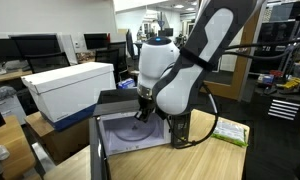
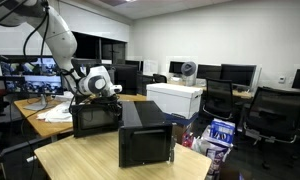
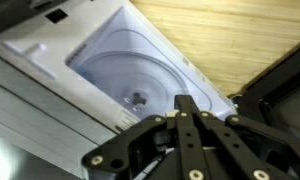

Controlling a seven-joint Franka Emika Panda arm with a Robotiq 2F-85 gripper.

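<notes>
A black microwave point(image 2: 95, 118) stands on a wooden table with its door point(image 2: 145, 145) swung open. In an exterior view its pale interior and round glass turntable point(image 1: 130, 135) show. My gripper point(image 1: 143, 113) hangs right at the open cavity, well above the turntable. In the wrist view the turntable point(image 3: 130, 70) with its centre hub lies below and ahead of my fingers point(image 3: 180, 100). The fingers are pressed together, and I see nothing between them. The dark door point(image 3: 285, 100) is at the right edge.
A large white box point(image 1: 70, 85) stands beside the microwave, also seen in an exterior view point(image 2: 175, 98). A green packet point(image 1: 230, 133) lies on the wooden table point(image 3: 230, 40). Desks with monitors point(image 2: 30, 68) and office chairs surround the table.
</notes>
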